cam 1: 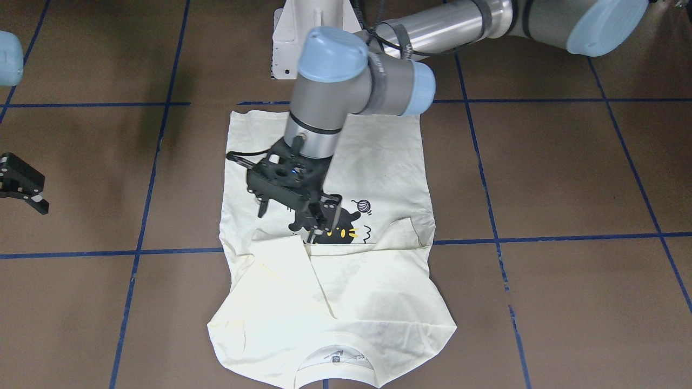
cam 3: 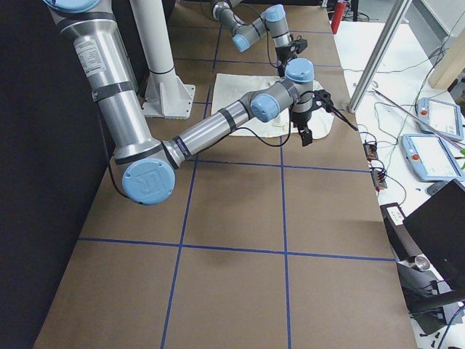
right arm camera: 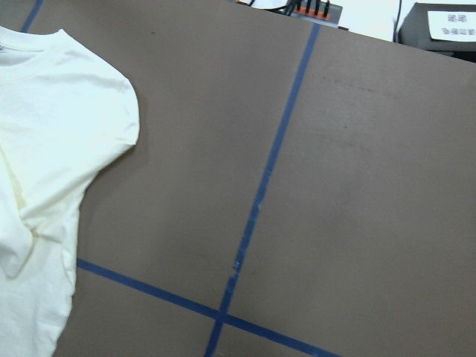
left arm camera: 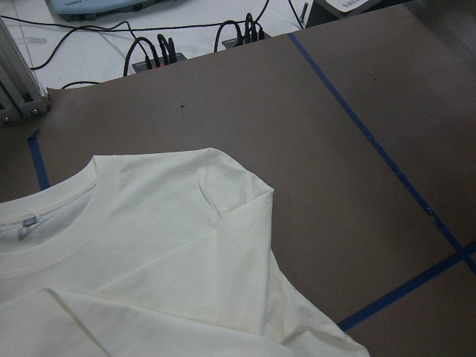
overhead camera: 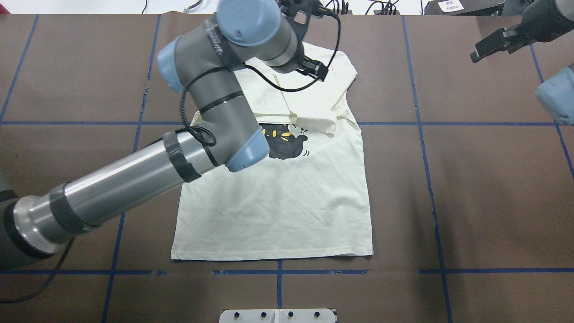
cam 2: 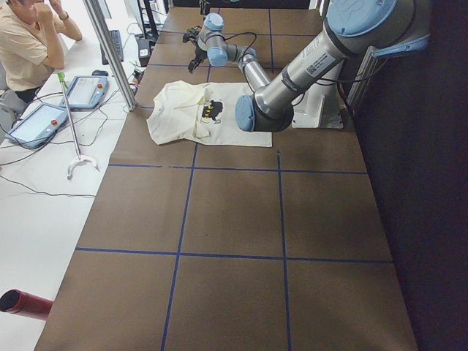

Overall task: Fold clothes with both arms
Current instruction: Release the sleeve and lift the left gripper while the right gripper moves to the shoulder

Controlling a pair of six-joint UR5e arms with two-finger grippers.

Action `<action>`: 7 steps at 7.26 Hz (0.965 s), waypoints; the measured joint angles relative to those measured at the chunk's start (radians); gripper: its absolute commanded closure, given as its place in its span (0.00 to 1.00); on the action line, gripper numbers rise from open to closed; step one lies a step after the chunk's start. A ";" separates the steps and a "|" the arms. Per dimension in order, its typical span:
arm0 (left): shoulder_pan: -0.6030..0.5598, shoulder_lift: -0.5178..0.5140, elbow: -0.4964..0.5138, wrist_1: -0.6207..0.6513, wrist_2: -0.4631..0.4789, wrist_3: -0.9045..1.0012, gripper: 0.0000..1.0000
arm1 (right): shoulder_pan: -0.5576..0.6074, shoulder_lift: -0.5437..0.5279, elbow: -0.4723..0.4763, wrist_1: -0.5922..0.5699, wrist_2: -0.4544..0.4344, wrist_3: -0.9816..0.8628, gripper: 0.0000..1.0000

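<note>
Left tool (cam 1: 318, 229) masks part of the cat print (cam 1: 346, 235) on the T-shirt (cam 1: 378, 162).

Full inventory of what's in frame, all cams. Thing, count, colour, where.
T-shirt: 1, cream with a black cat print, flat mid-table, sleeves folded in across the chest.
Table: 1, brown with a blue tape grid, under everything.
Pedestal: 1, white, at the robot's edge of the table.
Teach pendants: 2, grey-blue, on the white bench beside the table.
Person: 1, beige top, seated at that bench.
Cylinder: 1, red, at the bench's near end in the left view.
Left gripper: 1, black, over the shirt at the print, fingers open.
Right gripper: 1, black, over bare table beside the shirt, fingers open.
</note>
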 measured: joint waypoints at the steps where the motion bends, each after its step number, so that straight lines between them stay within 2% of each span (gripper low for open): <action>1: -0.063 0.082 -0.054 0.000 -0.047 0.110 0.00 | -0.065 0.050 -0.002 0.015 -0.064 0.072 0.01; 2: -0.127 0.154 -0.085 -0.006 -0.087 0.232 0.00 | -0.154 0.100 -0.005 0.017 -0.163 0.154 0.02; 3: -0.181 0.205 -0.096 -0.013 -0.111 0.342 0.00 | -0.232 0.141 -0.010 0.011 -0.255 0.216 0.08; 5: -0.276 0.301 -0.098 -0.068 -0.176 0.504 0.00 | -0.363 0.237 -0.037 -0.060 -0.418 0.306 0.14; 7: -0.342 0.386 -0.093 -0.150 -0.249 0.587 0.00 | -0.486 0.346 -0.130 -0.107 -0.599 0.340 0.14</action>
